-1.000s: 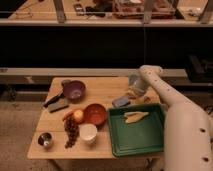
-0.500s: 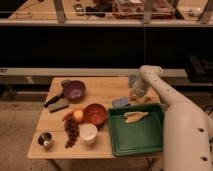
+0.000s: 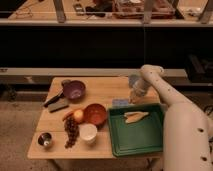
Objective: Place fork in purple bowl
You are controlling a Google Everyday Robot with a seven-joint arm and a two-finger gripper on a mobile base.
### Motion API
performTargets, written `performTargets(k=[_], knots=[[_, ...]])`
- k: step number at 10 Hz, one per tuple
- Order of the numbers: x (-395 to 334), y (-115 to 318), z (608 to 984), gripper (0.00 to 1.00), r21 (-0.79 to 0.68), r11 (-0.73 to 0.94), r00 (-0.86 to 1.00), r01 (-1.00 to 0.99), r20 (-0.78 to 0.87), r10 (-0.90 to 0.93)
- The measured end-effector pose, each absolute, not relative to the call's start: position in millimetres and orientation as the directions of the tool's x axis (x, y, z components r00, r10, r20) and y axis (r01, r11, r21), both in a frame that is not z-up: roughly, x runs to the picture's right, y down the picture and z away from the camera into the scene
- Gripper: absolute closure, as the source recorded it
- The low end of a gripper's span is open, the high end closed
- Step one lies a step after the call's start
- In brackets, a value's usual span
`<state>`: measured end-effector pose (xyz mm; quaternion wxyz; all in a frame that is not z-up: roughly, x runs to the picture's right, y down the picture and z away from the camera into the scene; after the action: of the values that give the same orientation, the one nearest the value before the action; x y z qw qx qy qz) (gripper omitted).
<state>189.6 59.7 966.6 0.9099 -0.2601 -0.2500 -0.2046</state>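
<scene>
The purple bowl point(image 3: 74, 90) stands at the table's back left, with nothing in it that I can see. My gripper point(image 3: 132, 99) hangs down from the white arm point(image 3: 167, 100) to the table top, just behind the middle of the green tray's back edge. It is shut, right beside a small grey-blue patch point(image 3: 120, 102). The fork is hidden from me; the gripper covers the spot where it touches down, and I cannot tell whether anything is held. About two bowls' width of bare wood lies between the gripper and the purple bowl.
An orange-brown bowl point(image 3: 95, 113) and a white cup point(image 3: 88, 132) stand in the middle front. A black-handled tool point(image 3: 52, 100), an orange fruit point(image 3: 78, 115), dark grapes point(image 3: 71, 131) and a metal cup point(image 3: 45, 140) fill the left side. Pale yellowish pieces point(image 3: 136, 116) lie on the tray.
The gripper has dropped a little toward the table by the tray's back edge and has closed. The grey-blue patch beside it has turned a little; nothing else on the table has moved.
</scene>
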Motion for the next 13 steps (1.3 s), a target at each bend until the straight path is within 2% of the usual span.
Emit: performTargets(k=[3, 10, 12, 13], knots=[[170.2, 44.7, 960.9, 1.00, -0.283, 0.819, 0.686, 0.499, 0.707, -0.174], [182.4, 8.2, 928.5, 1.00, -0.178, 0.869, 0.676, 0.462, 0.704, -0.215], [182.0, 7.2, 926.5, 0.93, -0.206, 0.851, 0.706, 0.483, 0.666, -0.240], [178.0, 10.8, 929.1, 0.81, -0.246, 0.831, 0.727, 0.498, 0.641, -0.246]])
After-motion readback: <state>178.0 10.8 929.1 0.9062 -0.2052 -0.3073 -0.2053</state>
